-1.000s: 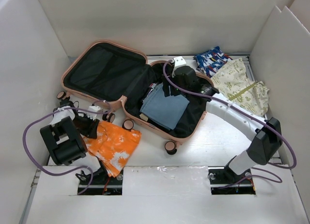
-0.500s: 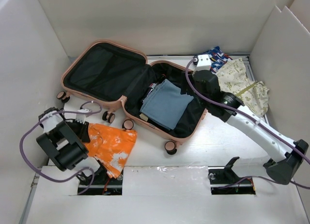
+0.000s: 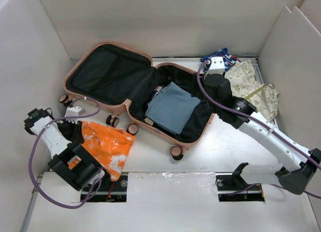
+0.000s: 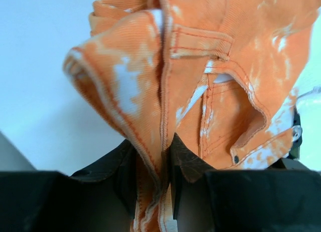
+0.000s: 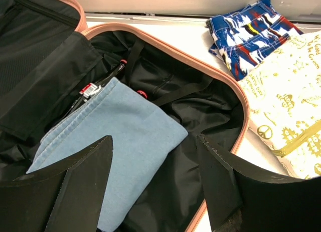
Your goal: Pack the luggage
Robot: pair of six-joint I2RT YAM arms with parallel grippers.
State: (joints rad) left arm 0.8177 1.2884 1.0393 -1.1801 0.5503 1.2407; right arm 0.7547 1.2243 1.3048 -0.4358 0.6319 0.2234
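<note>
Top view first: the luggage [image 3: 108, 74] lies splayed open at the middle back of the table, a folded blue cloth [image 3: 170, 109] in its right half. The left gripper [image 3: 79, 133] is low at the left, clamped on the orange garment [image 3: 108, 147], most of which sprawls on the table. That's the hazard: lift it toward the case and the trailing cloth could snag the caster wheels [image 3: 131, 128] or the pink rim. The side wall [image 3: 25, 66] crowds the left arm's elbow, so the open room is forward and inward. The right gripper [image 3: 214, 91] hangs over the case's right edge, and a crossing left arm could clip it. On to the left wrist: the left gripper [image 4: 168, 192] is gripping a thick, bunched fold of the orange garment [image 4: 220, 91], deep between its fingers. Right wrist now: the right gripper [image 5: 154, 142] is wide apart and empty above the luggage [image 5: 210, 111]. A patterned blue cloth [image 5: 251, 31] and a cream printed cloth [image 5: 286, 106] wait just outside the rim, with bare lining beside the blue cloth.
</note>
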